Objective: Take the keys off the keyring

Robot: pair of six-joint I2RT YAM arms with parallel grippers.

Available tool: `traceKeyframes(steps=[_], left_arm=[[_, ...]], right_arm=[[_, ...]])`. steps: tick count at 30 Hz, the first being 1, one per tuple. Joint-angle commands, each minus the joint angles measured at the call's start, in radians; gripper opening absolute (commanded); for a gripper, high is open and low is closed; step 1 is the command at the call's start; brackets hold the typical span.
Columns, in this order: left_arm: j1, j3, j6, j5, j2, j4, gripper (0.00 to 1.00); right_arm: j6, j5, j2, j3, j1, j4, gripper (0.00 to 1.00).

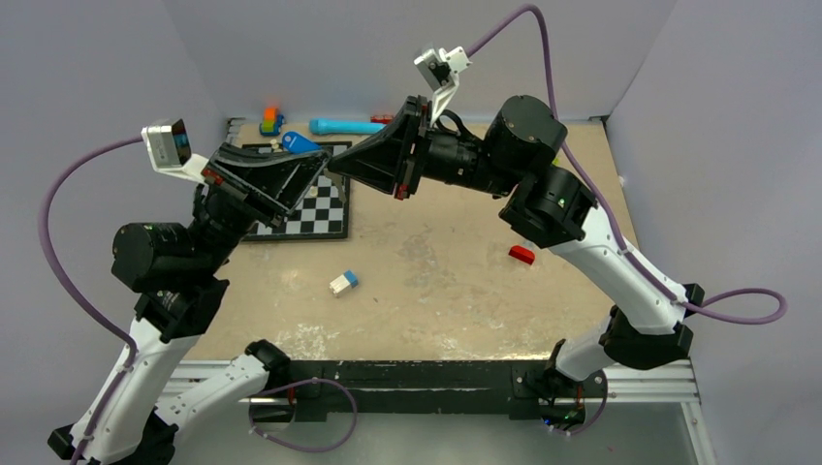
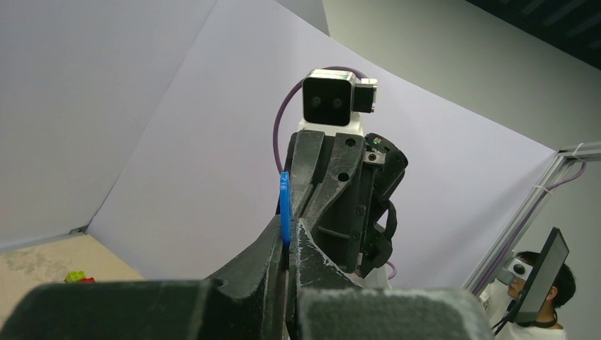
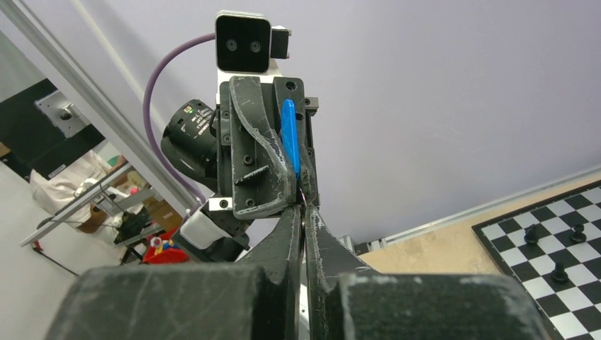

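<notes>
The blue key head (image 3: 289,134) looks like smooth, slightly glossy plastic. The right gripper (image 3: 305,207) has matt black fingers (image 3: 327,244), scuffed pale with scratches. The worktop (image 1: 456,281) is a worn, blotchy, matt tan board.

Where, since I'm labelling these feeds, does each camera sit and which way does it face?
Top external: above, behind the bases, looking down at the table; both arms, left gripper facing right gripper.
Left wrist: along its own shut fingers toward the right gripper.
Right wrist: along its fingers toward the left gripper, chessboard beyond.
Shared: both wrist views show the blue key.
</notes>
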Motion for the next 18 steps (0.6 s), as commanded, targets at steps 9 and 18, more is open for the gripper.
traceKeyframes(steps=[9,18], left_arm=[[-0.001,0.015,0.008,0.051,-0.012,-0.009,0.23],[-0.001,0.195,0.215,0.183,0.028,-0.425,0.86]], right_arm=[[0.012,0.003,-0.031,-0.019,0.0,0.045,0.0],[-0.028,0.056,-0.106,-0.056,0.0,-0.066,0.0]])
